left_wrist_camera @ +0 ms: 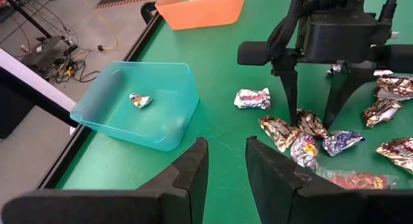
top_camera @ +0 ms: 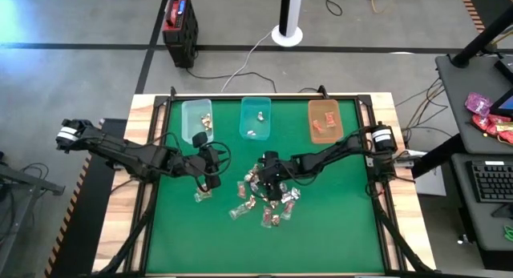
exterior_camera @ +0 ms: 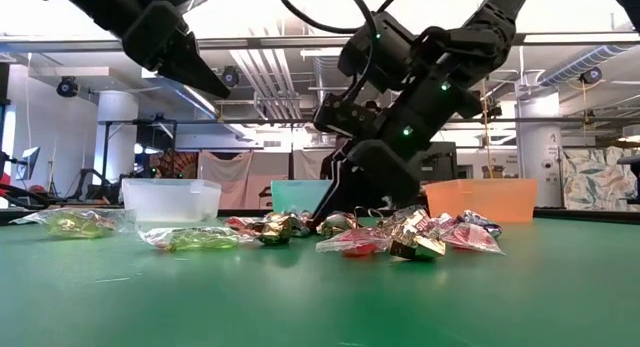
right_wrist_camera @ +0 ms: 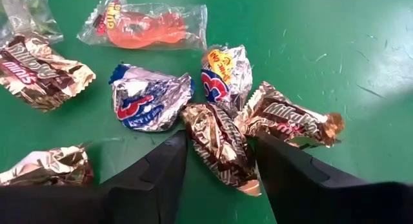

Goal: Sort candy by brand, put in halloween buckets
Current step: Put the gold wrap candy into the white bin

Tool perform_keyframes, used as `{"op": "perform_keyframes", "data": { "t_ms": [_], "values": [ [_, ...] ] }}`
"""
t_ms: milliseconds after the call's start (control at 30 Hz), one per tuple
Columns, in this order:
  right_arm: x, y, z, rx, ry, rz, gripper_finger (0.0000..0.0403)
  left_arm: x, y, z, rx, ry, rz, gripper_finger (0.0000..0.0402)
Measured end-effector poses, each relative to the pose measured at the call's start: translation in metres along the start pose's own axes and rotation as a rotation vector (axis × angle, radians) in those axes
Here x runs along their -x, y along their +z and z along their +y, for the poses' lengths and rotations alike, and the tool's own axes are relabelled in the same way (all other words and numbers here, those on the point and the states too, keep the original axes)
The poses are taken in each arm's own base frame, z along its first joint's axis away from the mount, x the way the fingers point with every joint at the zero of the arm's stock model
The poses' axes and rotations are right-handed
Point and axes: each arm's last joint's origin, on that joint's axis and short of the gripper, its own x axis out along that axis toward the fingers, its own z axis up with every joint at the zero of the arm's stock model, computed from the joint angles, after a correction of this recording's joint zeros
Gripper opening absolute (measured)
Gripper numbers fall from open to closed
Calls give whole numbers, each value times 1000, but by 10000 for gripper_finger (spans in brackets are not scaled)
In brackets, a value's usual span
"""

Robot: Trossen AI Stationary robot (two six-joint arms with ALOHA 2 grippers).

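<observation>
Several wrapped candies (top_camera: 260, 204) lie in a loose pile on the green mat, in silver, gold-brown, red and clear wrappers. Three buckets stand in a row at the far edge: pale clear (top_camera: 196, 118), teal (top_camera: 256, 118) and orange (top_camera: 325, 120), each with a few candies inside. My right gripper (right_wrist_camera: 222, 166) is down at the pile, open, one finger on each side of a gold-brown candy (right_wrist_camera: 218, 141) that lies flat on the mat. My left gripper (left_wrist_camera: 226, 166) hangs open and empty above the mat, left of the pile and near the teal bucket (left_wrist_camera: 139, 108). My right gripper comes at the gold-brown candy slanting down from the table's right, its fingers lying along the candy's two long sides (right_wrist_camera: 193, 130). The candy rests on the mat. Whether the fingers (right_wrist_camera: 164, 169) touch the wrapper I cannot tell.
Two silver-blue candies (right_wrist_camera: 151, 95) and another gold-brown one (right_wrist_camera: 290, 117) lie close against the straddled candy. A clear-wrapped candy (top_camera: 202, 195) lies apart at the pile's left. A red-and-black box (top_camera: 179, 20) stands on the floor beyond the far edge. Bare mat runs along the near edge.
</observation>
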Motion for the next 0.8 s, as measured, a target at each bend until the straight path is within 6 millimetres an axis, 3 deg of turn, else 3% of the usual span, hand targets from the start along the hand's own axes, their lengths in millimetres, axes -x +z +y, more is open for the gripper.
{"op": "perform_keyframes", "data": {
  "t_ms": [400, 633, 800],
  "values": [
    [6, 5, -3, -8, -8, -6, 37, -1, 0, 0, -1, -1, 2, 88],
    [22, 19, -5, -21, -10, -63, 32, -1, 0, -1, 3, -19, -1, 88],
    [43, 39, -12, -117, 33, -198, 31, -1, 5, -8, -13, -219, -57, 88]
  ]
}}
